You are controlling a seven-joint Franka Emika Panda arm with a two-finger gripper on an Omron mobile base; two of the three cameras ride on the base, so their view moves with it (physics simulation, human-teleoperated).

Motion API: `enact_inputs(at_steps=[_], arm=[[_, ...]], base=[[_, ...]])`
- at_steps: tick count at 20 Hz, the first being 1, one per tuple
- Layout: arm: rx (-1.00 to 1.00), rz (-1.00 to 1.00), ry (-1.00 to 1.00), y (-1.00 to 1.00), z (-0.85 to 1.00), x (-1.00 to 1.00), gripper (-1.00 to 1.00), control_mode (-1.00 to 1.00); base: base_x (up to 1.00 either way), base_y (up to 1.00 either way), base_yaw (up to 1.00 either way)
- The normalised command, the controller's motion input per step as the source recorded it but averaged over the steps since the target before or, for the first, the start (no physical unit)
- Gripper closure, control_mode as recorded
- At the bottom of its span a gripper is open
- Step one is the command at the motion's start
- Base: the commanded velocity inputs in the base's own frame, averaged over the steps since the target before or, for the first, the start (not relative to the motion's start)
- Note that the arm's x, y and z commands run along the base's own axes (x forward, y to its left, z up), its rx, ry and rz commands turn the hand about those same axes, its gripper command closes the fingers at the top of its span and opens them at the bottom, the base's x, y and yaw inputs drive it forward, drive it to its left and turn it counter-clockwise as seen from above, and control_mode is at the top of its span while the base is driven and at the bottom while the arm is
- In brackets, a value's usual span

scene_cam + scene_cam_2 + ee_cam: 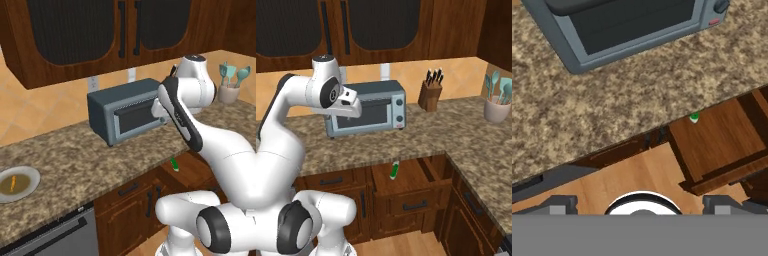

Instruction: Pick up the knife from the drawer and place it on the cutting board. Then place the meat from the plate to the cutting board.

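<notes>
The speckled granite worktop (pixel 466 135) runs below and ahead of the tool, its far ends cut off by the frame edges. On it, just beyond the tool, stands the grey toaster oven (pixel 368 112), part of its front hidden behind the arm in the left base view. Below the tool and a little to its right, the wooden drawer (pixel 406 182) stands pulled open under the worktop edge. Far to the tool's left, the plate (pixel 27 177) sits near the worktop edge, cut by the frame, with the meat (pixel 12 183) a faint orange sliver on its centre. The tool (pixel 640 204) hangs released above the worktop edge, its two tips wide apart with nothing between them. In the drawer lies the knife (pixel 393 170); its green handle is plain, the pale blade hard to make out, and in the hand view the worktop edge hides most of it.
</notes>
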Motion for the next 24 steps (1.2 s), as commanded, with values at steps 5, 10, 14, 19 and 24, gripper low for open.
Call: enact_inputs(at_steps=[5, 10, 14, 19, 24], arm=[[0.00, -0.01, 0.00, -0.05, 0.00, 0.05, -1.00, -1.00], [0.00, 0.02, 0.01, -0.63, -0.05, 0.12, -1.00, -1.00], [-0.02, 0.06, 0.03, -0.66, -0.35, 0.15, -1.00, -1.00], [0.00, 0.10, 0.08, -0.70, -0.66, 0.23, -1.00, -1.00], [-0.01, 0.14, 0.07, -0.56, -0.74, 0.06, -1.00, -1.00]], base=[[0.20, 0.02, -0.03], [0.00, 0.00, 0.00], [0.00, 0.00, 0.00], [0.00, 0.00, 0.00], [0.00, 0.00, 0.00]])
